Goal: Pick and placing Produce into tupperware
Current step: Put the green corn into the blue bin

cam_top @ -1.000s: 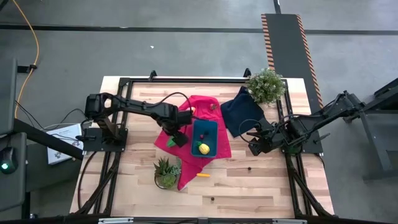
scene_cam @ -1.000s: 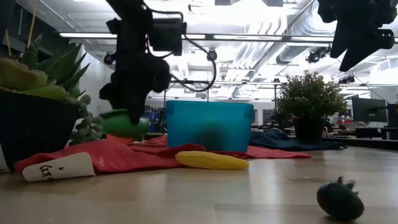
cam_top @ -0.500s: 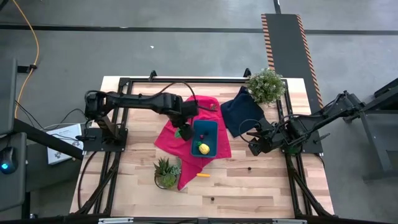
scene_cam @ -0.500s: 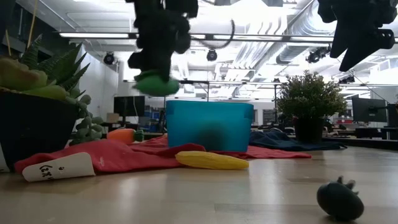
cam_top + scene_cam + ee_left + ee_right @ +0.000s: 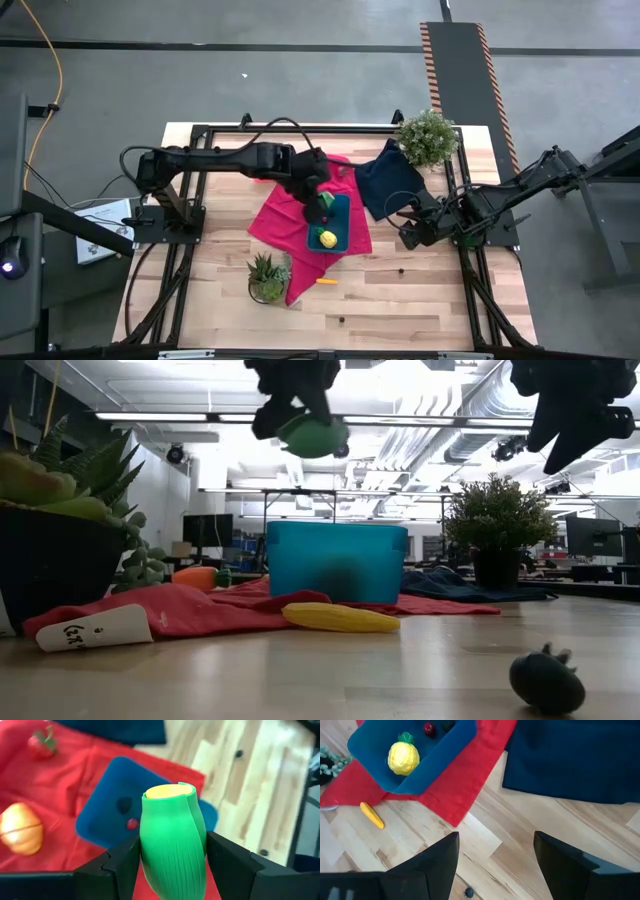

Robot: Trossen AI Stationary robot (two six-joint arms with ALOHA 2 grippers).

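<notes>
The left gripper [image 5: 172,865] hangs above the far end of the teal tupperware [image 5: 338,222], pinching a green corn-shaped piece of produce [image 5: 172,847] between its fingers [image 5: 120,862]. The tupperware sits on a red cloth [image 5: 275,215] near the middle of the worktop [image 5: 420,290] and holds a yellow pineapple toy [image 5: 403,756] plus a small red piece [image 5: 428,728]. A yellow piece [image 5: 326,282] lies toward the worktop's near edge. The right gripper [image 5: 495,855] waits near the right edge, fingers spread and empty.

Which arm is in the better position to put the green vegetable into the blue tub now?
The left. Its gripper already holds the green toy vegetable above the teal tub. The right gripper waits beside the navy cloth, jaws open and empty.
</notes>
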